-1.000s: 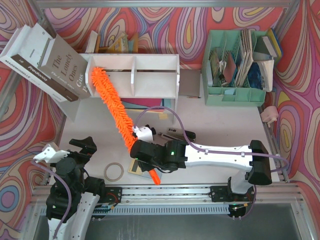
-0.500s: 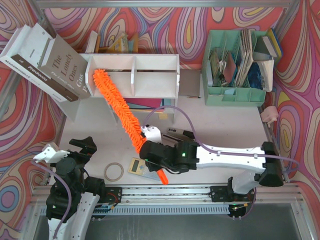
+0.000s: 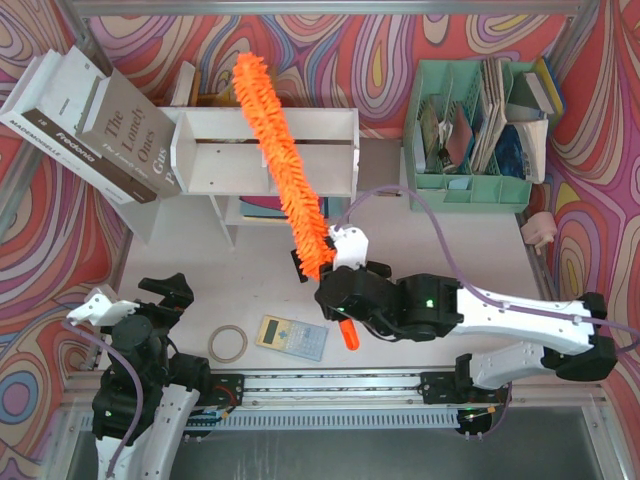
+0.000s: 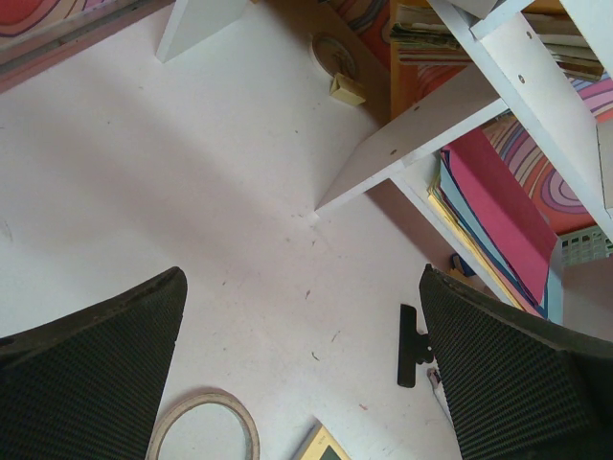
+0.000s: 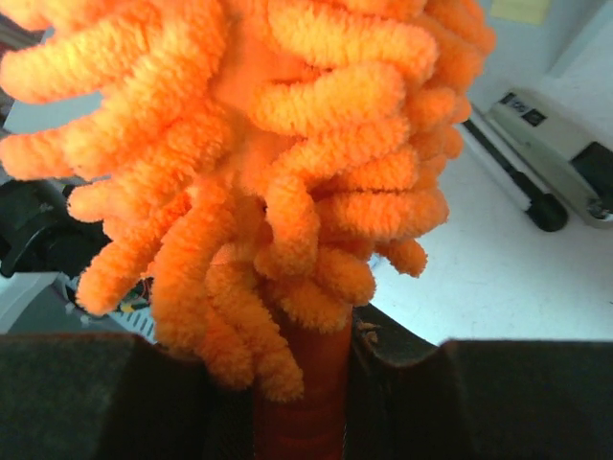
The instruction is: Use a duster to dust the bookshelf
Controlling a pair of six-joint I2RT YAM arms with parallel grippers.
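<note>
— What is filling the view?
— A fluffy bright-orange chenille duster (image 5: 268, 163). The right gripper (image 5: 302, 383) is clamping its thin orange handle (image 5: 299, 426) between dark padded fingers (image 5: 498, 402).
— Anything beside it?
— A black-and-silver stapler (image 5: 551, 153) is lying on the white table (image 5: 479, 273), upper right.

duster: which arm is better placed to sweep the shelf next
Right: its jaws are shut on the duster handle, head across the bookshelf top; the left jaws stand open, empty, at the front left.

White table (image 3: 200, 290) bears bookshelf (image 3: 320, 122), organizer (image 3: 470, 190), calculator (image 3: 292, 337), tape ring (image 3: 212, 344).
</note>
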